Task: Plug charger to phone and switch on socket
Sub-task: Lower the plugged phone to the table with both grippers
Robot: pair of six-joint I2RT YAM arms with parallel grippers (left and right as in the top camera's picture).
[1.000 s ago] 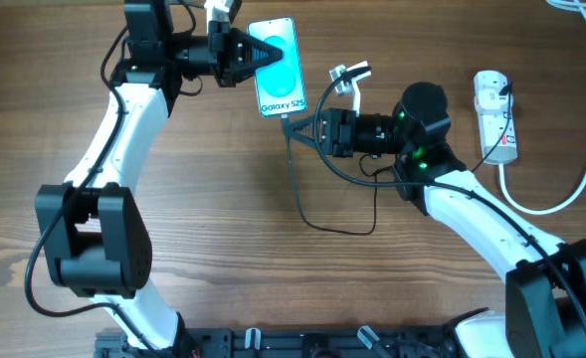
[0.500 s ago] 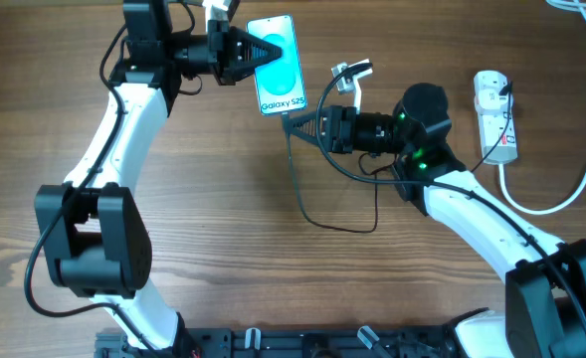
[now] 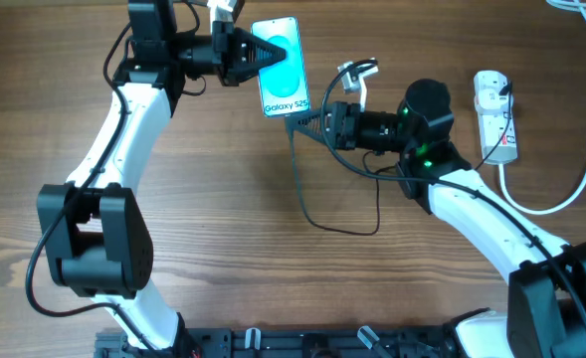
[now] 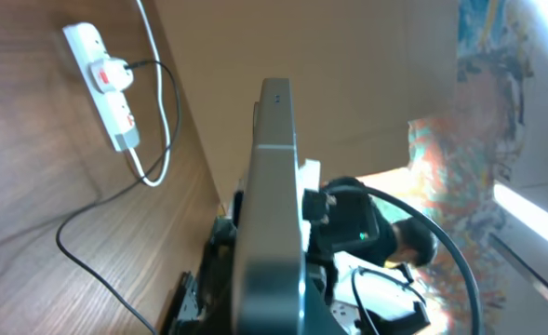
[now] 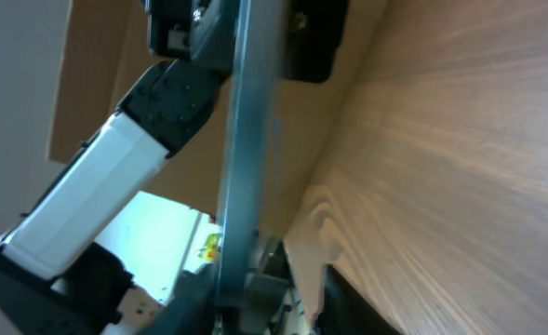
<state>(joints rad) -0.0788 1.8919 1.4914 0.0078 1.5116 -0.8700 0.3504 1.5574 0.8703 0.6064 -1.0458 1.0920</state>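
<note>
Between your left jaws sits the gripped phone (image 3: pixel 281 65), right jaws letting go of the charger (image 3: pixel 295 164) plug just beneath; push off-axis and it could jam or the phone slip.

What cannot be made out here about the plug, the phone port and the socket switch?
Overhead: whether the charger plug has entered the phone port; the right gripper covers it.
Right wrist: the same spot; too close and blurred.
Overhead and left wrist: the socket switch position; too small.
</note>
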